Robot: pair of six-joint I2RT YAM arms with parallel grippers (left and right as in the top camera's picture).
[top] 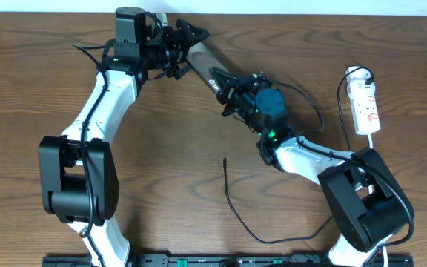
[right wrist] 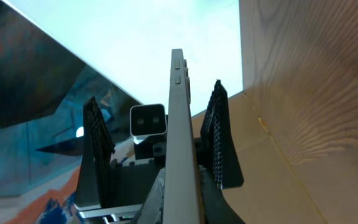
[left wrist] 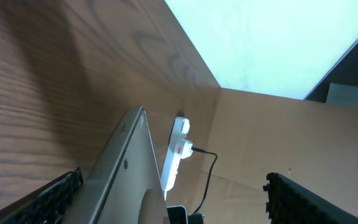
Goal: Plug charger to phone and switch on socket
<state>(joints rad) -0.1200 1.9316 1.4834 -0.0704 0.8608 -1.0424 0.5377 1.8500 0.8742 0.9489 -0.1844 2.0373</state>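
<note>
The phone (top: 204, 65) is held roughly flat above the table, slanting between both arms. My right gripper (top: 230, 90) is shut on its lower end, and the right wrist view shows the phone (right wrist: 180, 124) edge-on rising from between my own fingers. My left gripper (top: 191, 46) stands open around the phone's far end, its toothed pads (right wrist: 219, 137) apart from the phone's sides. In the left wrist view the phone (left wrist: 126, 174) runs between those wide fingers (left wrist: 48, 199). The charger (top: 237, 213) lies loose on the table with its tip (top: 224, 160) free. The socket (top: 366, 100) lies at the right.
A black plug (top: 365, 74) sits in the far end of the socket, also seen in the left wrist view (left wrist: 188, 149) with its thin cable trailing down. The socket's white cord (top: 376, 141) runs back toward the right arm's base (top: 365, 204).
</note>
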